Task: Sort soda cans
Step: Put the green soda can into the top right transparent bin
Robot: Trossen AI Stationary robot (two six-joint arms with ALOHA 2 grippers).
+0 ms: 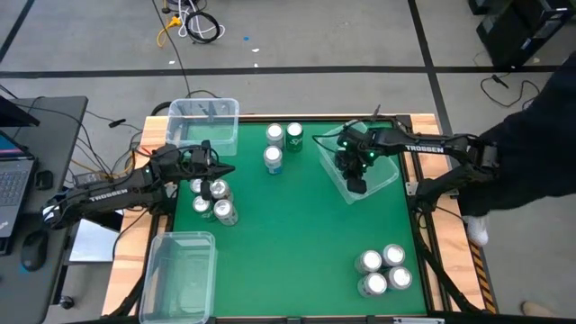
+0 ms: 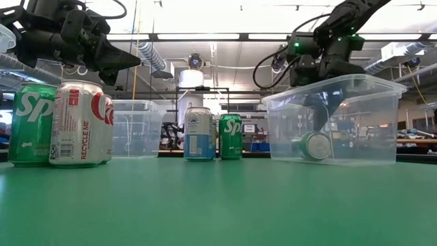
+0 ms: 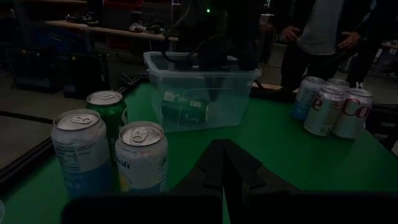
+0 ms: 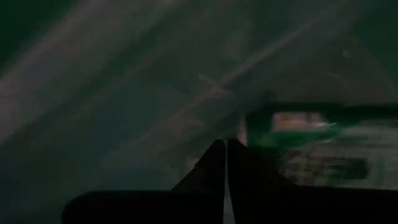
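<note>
A green soda can lies on its side inside a clear bin at the table's far right. My right gripper reaches down into that bin, shut and holding nothing; its wrist view shows the can just beyond the fingertips. My left gripper hovers shut and level above a cluster of cans at the left. Three cans stand upright at the far centre, and several silver cans stand at the near right.
A clear bin stands at the far left corner and another at the near left corner. The middle of the green table is bare. A person in dark clothes stands beside the table's right edge.
</note>
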